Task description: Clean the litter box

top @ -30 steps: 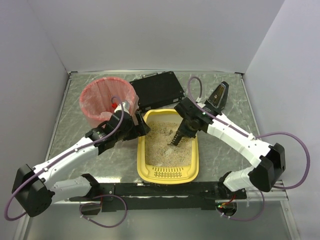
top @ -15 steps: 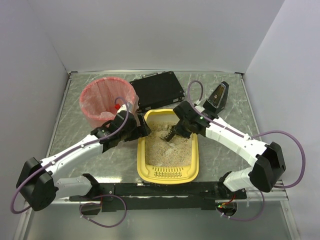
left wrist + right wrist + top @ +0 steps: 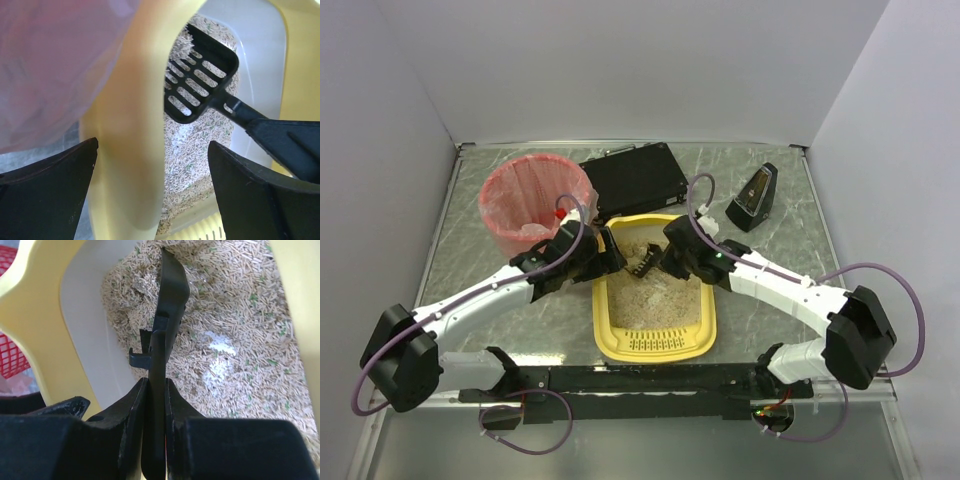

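Note:
The yellow litter box lies mid-table with beige litter inside. My right gripper is shut on the handle of a black slotted scoop. The scoop's head dips into the litter near the box's far left corner. In the right wrist view the scoop stands edge-on between the closed fingers of that gripper. My left gripper is open wide. It straddles the box's left rim, one finger on each side, and the scoop shows beyond it.
A round bin with a pink liner stands at the back left, close to the box. A flat black case lies behind the box. A small black wedge-shaped object stands at the back right.
The right gripper carried the scoop down and left, toward the box's far left corner. The left gripper came down a little over the box's left rim.

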Robot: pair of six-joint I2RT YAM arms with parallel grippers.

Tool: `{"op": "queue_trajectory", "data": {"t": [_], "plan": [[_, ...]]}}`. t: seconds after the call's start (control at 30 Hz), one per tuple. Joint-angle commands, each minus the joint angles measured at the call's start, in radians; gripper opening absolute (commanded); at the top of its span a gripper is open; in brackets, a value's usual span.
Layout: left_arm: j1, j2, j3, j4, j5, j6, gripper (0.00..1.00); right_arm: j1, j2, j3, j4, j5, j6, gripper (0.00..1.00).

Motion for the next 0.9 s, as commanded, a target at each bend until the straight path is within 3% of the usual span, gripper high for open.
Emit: {"op": "queue_trajectory", "data": {"t": [0.0, 0.23, 0.47, 0.87], "plan": [[-0.005, 0.017, 0.012, 0.034, 0.014, -0.03, 0.98, 0.027, -0.014, -0.058, 0.116, -0.01, -0.093, 0.0], [-0.005, 0.027, 0.007, 0.037, -0.004, -0.056, 0.99, 0.048, -0.1, -0.191, 0.285, -0.014, -0.103, 0.0], [-0.003, 0.03, 0.018, 0.011, -0.024, -0.059, 0.99, 0.045, -0.146, -0.246, 0.259, 0.078, -0.012, 0.0], [-0.003, 0.006, 0.041, -0.059, -0.082, -0.091, 0.98, 0.047, -0.341, -0.398, 0.385, 0.113, 0.095, 0.0]]}}
